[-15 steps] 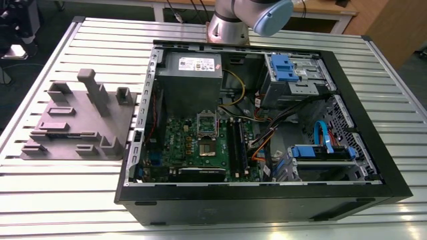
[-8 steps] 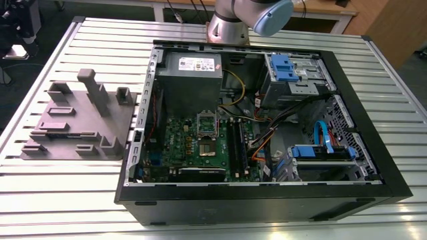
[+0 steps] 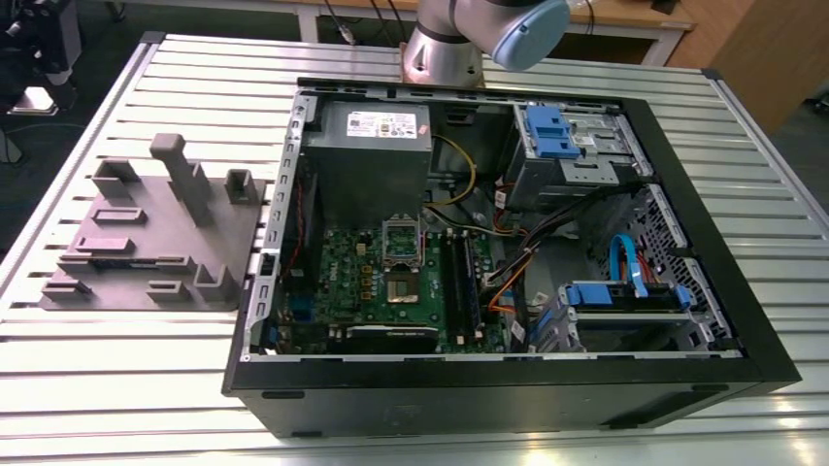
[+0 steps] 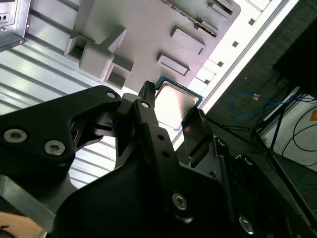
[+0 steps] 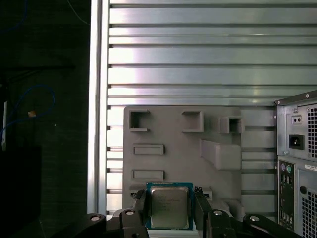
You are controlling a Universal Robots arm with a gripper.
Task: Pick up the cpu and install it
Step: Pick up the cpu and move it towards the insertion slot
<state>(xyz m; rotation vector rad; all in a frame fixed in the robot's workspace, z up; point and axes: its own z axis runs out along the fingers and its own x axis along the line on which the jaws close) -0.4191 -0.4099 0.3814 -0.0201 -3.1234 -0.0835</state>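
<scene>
The cpu [image 5: 169,207], a small square chip with a silvery top plate, sits between my gripper's [image 5: 169,199] two black fingers [image 5: 140,210], which press on its opposite edges. In the second wrist view the cpu [image 4: 174,105] hangs in the gripper [image 4: 172,101] well above the grey moulded tray [image 4: 148,34]. The same tray [image 5: 178,144] lies far below in the first wrist view. In the exterior view the tray [image 3: 143,243] rests on the slatted table at the exterior view's left. The shiny socket frame [image 3: 402,243] stands on the green motherboard [image 3: 376,291] inside the open computer case [image 3: 518,388].
A big grey metal box with a white label [image 3: 369,146] fills the case's far corner. Blue drive brackets [image 3: 622,296] and loose cables [image 3: 518,252] crowd the case at the exterior view's right. The arm's base [image 3: 447,49] rises behind the case. The case's rear panel [image 5: 297,163] borders the tray.
</scene>
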